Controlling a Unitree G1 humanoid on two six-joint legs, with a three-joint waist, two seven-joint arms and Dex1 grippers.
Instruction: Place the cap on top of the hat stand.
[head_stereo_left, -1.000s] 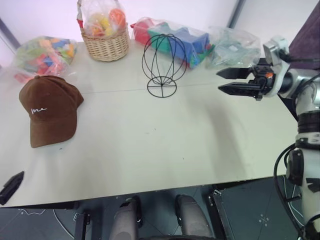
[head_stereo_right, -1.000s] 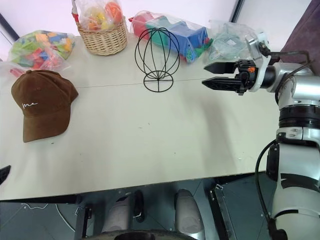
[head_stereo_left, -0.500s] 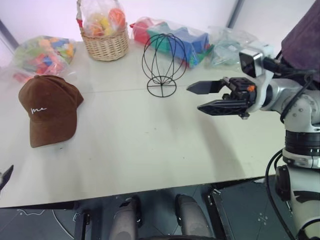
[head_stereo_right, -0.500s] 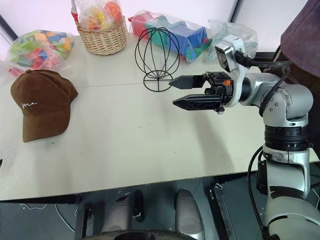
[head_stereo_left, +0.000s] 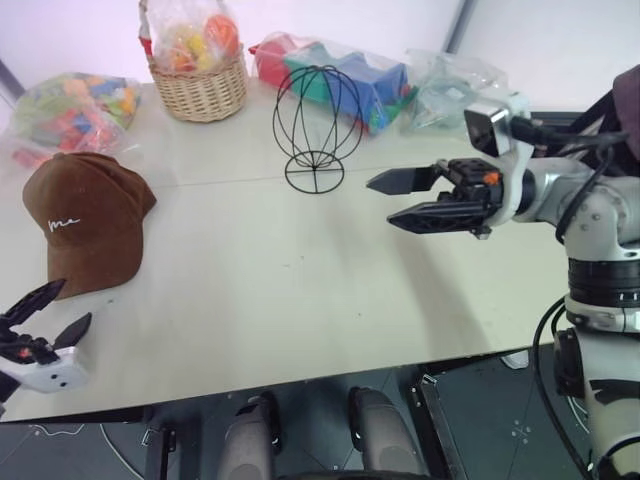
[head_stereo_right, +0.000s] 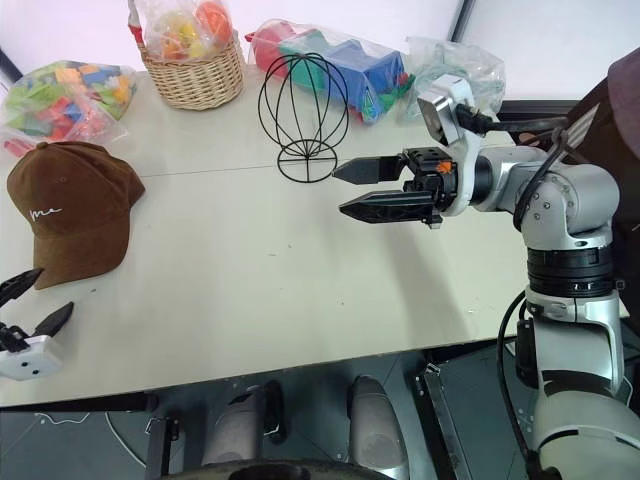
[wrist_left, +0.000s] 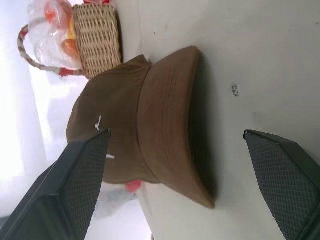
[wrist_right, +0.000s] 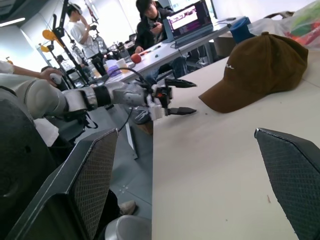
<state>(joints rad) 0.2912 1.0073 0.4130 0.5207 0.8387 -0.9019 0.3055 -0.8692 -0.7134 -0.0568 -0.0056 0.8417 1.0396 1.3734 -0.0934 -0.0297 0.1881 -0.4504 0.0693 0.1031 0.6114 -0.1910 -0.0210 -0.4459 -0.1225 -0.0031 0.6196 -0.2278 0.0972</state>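
The cap (head_stereo_left: 84, 223) lies flat on the tabletop (head_stereo_left: 300, 290), well apart from the wire hat stand (head_stereo_left: 318, 128). The left gripper (head_stereo_left: 48, 315), fingers spread wide and empty, sits just short of the brim. The right gripper (head_stereo_left: 410, 198) hovers open near the stand. One risk: the fingers could shove the brim along instead of catching it. A second ago the left gripper barely peeked in; the right one has since swung inward toward the stand.
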